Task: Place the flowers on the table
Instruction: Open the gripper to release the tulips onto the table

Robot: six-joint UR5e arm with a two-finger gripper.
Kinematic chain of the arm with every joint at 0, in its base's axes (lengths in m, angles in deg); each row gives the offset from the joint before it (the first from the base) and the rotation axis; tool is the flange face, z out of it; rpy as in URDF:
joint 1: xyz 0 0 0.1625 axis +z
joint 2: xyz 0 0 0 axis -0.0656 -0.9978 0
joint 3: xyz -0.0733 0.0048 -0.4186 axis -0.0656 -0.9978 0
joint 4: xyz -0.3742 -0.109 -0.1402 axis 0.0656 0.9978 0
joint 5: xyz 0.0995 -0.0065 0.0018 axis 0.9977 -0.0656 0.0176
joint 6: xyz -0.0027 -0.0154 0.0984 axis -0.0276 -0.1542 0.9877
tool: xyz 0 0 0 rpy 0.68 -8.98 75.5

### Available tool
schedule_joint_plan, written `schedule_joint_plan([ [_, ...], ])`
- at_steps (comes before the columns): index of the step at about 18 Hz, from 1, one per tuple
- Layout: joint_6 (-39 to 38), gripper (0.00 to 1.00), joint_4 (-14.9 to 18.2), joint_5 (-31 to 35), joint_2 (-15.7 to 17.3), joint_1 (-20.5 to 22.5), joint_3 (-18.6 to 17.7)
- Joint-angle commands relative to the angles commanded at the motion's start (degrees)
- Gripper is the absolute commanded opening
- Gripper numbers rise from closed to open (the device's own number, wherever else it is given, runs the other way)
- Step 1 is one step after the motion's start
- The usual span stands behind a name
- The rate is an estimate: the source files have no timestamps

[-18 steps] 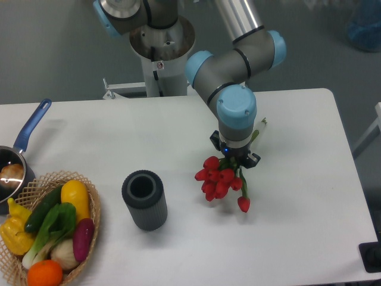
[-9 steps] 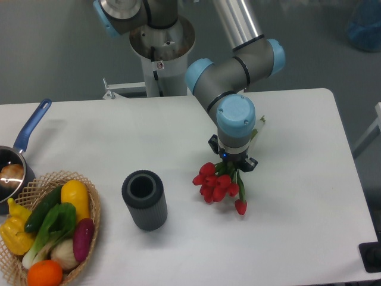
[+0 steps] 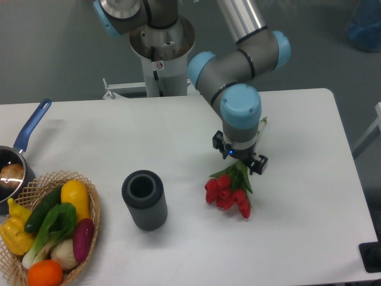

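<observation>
The flowers [image 3: 228,193], a small bunch of red tulip buds with green stems and leaves, lie low on the white table [image 3: 297,196] right of centre, buds pointing toward the front. Their stems lie beneath my gripper [image 3: 240,161], which points straight down over them and is fully open. The blue wrist above hides most of the fingers. The buds seem to touch the tabletop.
A dark grey ribbed cylinder [image 3: 144,199] stands left of the flowers. A wicker basket [image 3: 41,179] of vegetables sits at the front left corner, with a blue-handled pot [image 3: 15,164] behind it. The robot base [image 3: 161,53] is at the back edge.
My gripper has moved a little to the right and higher. The bunch hung loosely before; it now sits compact against the tabletop.
</observation>
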Motion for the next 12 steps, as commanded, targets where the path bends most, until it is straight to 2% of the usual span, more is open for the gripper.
schedule_joint_plan([
  [5, -1.87, 1.00, -1.94, -1.51, 1.76, 0.44, 2.20],
  [12, -1.43, 1.00, -2.21, -4.94, 3.69, 2.29, 2.20],
])
